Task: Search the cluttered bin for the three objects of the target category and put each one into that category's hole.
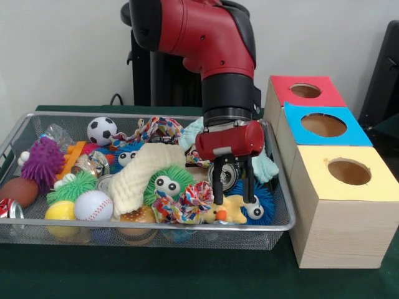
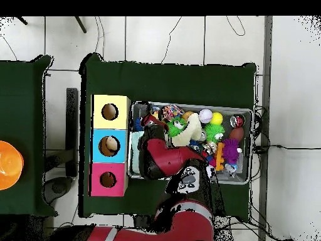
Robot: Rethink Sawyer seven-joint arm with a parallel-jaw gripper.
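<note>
Starting at your left in the front view, the bin (image 1: 37,230) sits on the green bench (image 1: 156,280), packed with toys. At its left end you see a purple spiky ball (image 1: 42,162), a brown ball (image 1: 19,190), a yellow ball (image 1: 60,210) and a baseball (image 1: 93,205), with a small soccer ball (image 1: 101,130) farther back. Toward the middle lies a cream knitted cloth (image 1: 140,177) beside a green fuzzy toy with googly eyes (image 1: 169,184), and a patterned fabric scrunchie (image 1: 187,205) in front.

Moving right, the gripper (image 1: 234,190) hangs down inside the bin's right part, its two black fingers (image 1: 217,187) spread apart and pinching nothing. Its tips are just above a yellow rubber duck (image 1: 227,212) and a blue fuzzy toy (image 1: 259,208).

Right of the bin stand three wooden boxes in a row. Each has a hole (image 1: 305,91) in its top. The red-topped box is the farthest one from the camera; the blue-topped box (image 1: 324,124) and yellow-topped box (image 1: 349,171) sit nearer.
</note>
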